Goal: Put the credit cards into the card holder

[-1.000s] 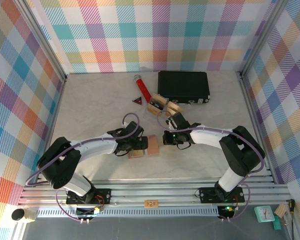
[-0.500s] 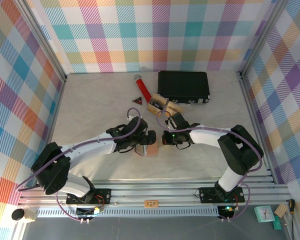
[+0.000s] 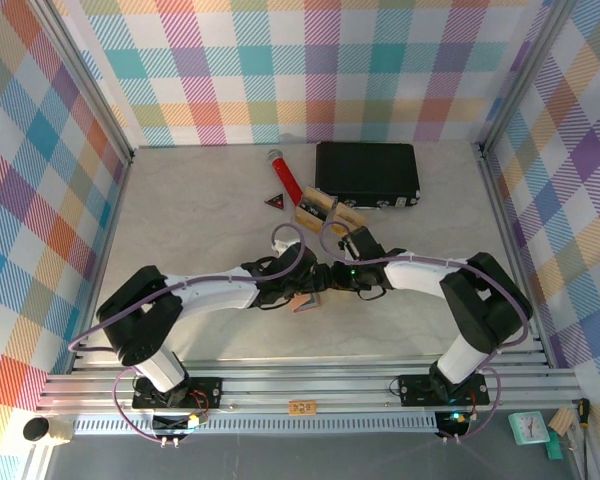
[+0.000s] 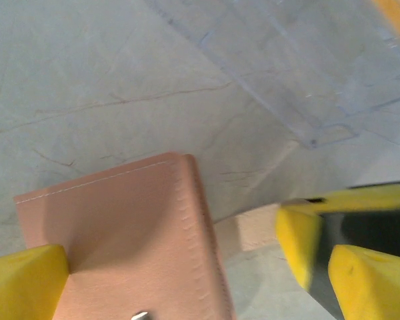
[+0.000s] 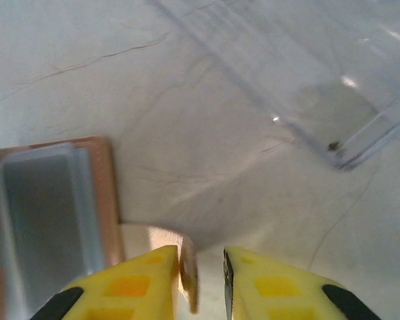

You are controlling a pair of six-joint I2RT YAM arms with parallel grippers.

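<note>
Starting at the left, our left gripper (image 4: 200, 283) has swung in toward 3 o'clock over the last second. It now stands spread as wide as it goes and grips nothing. Its left finger rests at the near left corner of the card holder (image 4: 127, 233), and the other finger stands well off the holder's right edge.

The holder stands half open on the table (image 3: 180, 230) at about 6 o'clock from the clear tray (image 5: 307, 87). From above it sits between the two grippers, partly covered by our left arm.

Our right gripper (image 5: 200, 283) was pinched tight a second ago and has just begun to part. A narrow gap shows, with a thin tan edge (image 5: 188, 287) standing in it, clear of the right-hand finger. We cannot tell whether that edge is a card or the holder's own flap.

We read this as a handover: the right lets go while the left arrives to steady the holder. No credit cards show in the tray at 12 o'clock from the holder, so we cannot tell how much of the job is still ahead.
</note>
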